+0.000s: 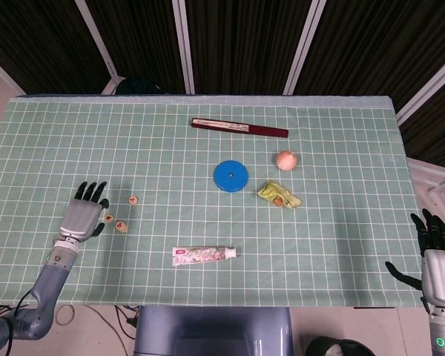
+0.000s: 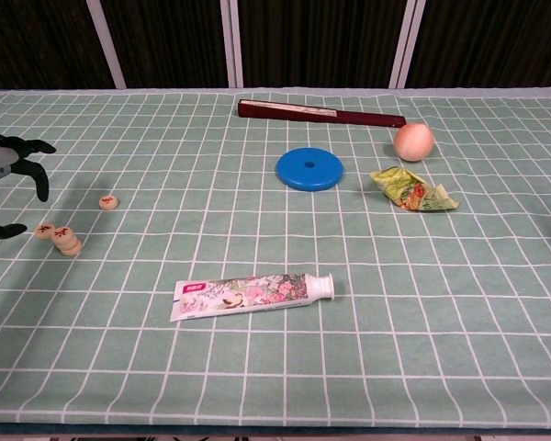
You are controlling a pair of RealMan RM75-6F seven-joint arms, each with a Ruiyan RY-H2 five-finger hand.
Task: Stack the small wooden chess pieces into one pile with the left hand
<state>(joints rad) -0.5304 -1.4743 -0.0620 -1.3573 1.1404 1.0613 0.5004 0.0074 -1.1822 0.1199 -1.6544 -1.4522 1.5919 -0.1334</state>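
Observation:
Small round wooden chess pieces lie at the left of the green checked cloth. One single piece (image 1: 133,199) (image 2: 108,202) lies apart, further in. Another single piece (image 1: 108,219) (image 2: 44,230) lies next to a short stack of pieces (image 1: 122,226) (image 2: 67,240). My left hand (image 1: 84,211) (image 2: 5,175) hovers just left of them, its fingers spread and nothing in it. The thumb reaches close to the nearest single piece. My right hand (image 1: 434,248) stays beyond the table's right front corner, fingers apart and empty; the chest view does not show it.
A toothpaste tube (image 1: 204,255) (image 2: 253,292) lies near the front edge. Mid-table sit a blue disc (image 1: 231,176) (image 2: 309,169), a green snack wrapper (image 1: 279,195) (image 2: 411,188) and a peach (image 1: 285,160) (image 2: 413,141). A dark red folded fan (image 1: 239,128) (image 2: 321,113) lies further back.

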